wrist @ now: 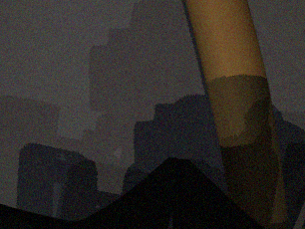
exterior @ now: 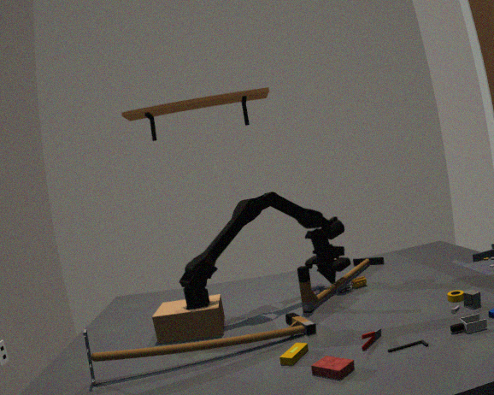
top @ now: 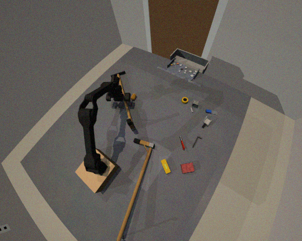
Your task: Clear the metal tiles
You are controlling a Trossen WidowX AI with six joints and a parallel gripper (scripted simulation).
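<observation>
My gripper (exterior: 333, 280) (wrist: 171, 166) is shut and empty, pointing down just above and beside the wooden handle of a tool. That handle (top: 126, 105) (exterior: 353, 274) (wrist: 231, 55) runs past the right of my fingers in the wrist view. The tool has a black blade (top: 118, 73) (exterior: 373, 261) at its far end and an upright black-topped grip (exterior: 305, 284) at its near end. A second, longer-looking wooden tool (top: 136, 189) (exterior: 197, 344) lies nearer, with a thin metal end. Several small tiles (top: 186, 67) lie on the steel plate (top: 175, 70), before the grey catch box (top: 189, 55).
A yellow block (top: 165, 166) (exterior: 294, 354), red block (top: 187, 168) (exterior: 332, 367), red-handled pliers (top: 182, 143) (exterior: 370, 339) and hex key (top: 196, 141) lie on the near right. A yellow ring (top: 185, 100) and grey bracket (top: 195, 104) lie nearer the plate. An orange-yellow piece (top: 133, 96) (exterior: 359, 282) lies beside the handle.
</observation>
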